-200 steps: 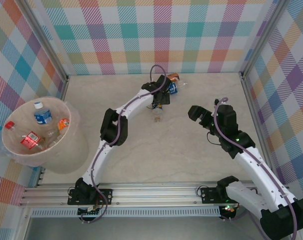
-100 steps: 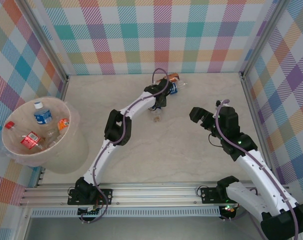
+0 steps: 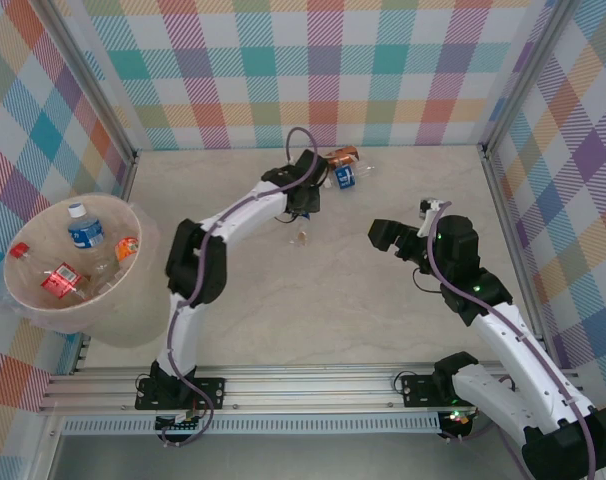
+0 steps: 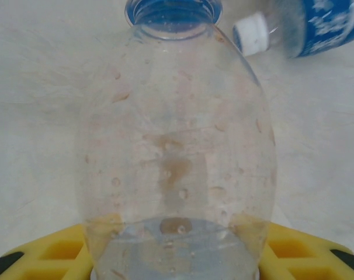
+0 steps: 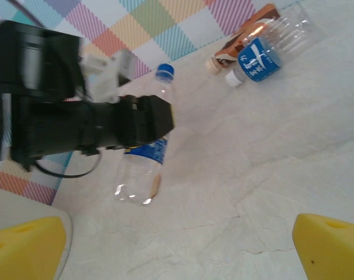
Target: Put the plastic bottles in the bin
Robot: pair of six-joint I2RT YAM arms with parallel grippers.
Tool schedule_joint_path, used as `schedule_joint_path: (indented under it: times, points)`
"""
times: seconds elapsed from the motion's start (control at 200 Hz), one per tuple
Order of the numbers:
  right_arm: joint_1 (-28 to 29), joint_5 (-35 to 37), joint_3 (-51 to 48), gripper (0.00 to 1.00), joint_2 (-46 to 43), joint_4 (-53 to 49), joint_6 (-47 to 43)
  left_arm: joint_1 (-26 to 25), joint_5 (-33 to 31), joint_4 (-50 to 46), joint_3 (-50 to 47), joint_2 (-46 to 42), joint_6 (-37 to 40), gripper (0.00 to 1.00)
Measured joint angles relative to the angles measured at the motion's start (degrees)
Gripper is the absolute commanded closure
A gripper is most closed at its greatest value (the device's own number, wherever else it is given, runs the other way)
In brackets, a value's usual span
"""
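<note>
You can't read any brand: the held bottle (image 5: pixel 145 153) shows a blue cap and blue label, its writing blurred. Your left gripper (image 3: pixel 303 207) is clamped on it, yellow fingers (image 4: pixel 54 252) at its sides, near the table's (image 3: pixel 283 310) far edge. Your right gripper (image 3: pixel 381 235) gapes wide, empty. The bin (image 3: pixel 148 300) sits at the left edge, bottles (image 3: pixel 84 230) inside

Three plastic bottles (image 3: pixel 346 177) are outside the one bin (image 3: pixel 148 292), at least four more inside it.
</note>
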Motion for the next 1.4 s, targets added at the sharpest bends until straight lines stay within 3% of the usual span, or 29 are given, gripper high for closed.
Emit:
schedule_joint_path:
  times: [0.34,0.54,0.765,1.06,1.25,1.4]
  points:
    - [1.49,-9.86,-0.31,0.00,5.09,10.19,-0.81,0.00,-0.83,2.51,-15.10,-29.55,0.66,0.53]
    - [5.33,-11.19,-0.17,0.00,9.55,13.46,-2.12,0.00,-3.74,-0.83,-16.50,-40.70,4.35,0.53]
    - [7.52,-9.55,0.50,0.00,12.28,15.72,-2.78,0.02,-11.41,-6.21,-13.40,-50.31,10.19,0.53]
    - [7.78,-7.69,1.49,0.00,14.14,17.11,-2.73,1.75,-25.49,-6.03,-11.72,-60.33,19.30,0.51]
    - [7.80,-7.45,1.68,0.00,14.60,17.11,-2.71,9.31,-33.62,-1.49,-13.64,-61.44,26.69,0.51]
    - [7.91,-7.02,1.68,0.00,14.60,17.09,-2.73,25.46,-28.41,2.10,-22.14,-63.69,29.70,0.50]
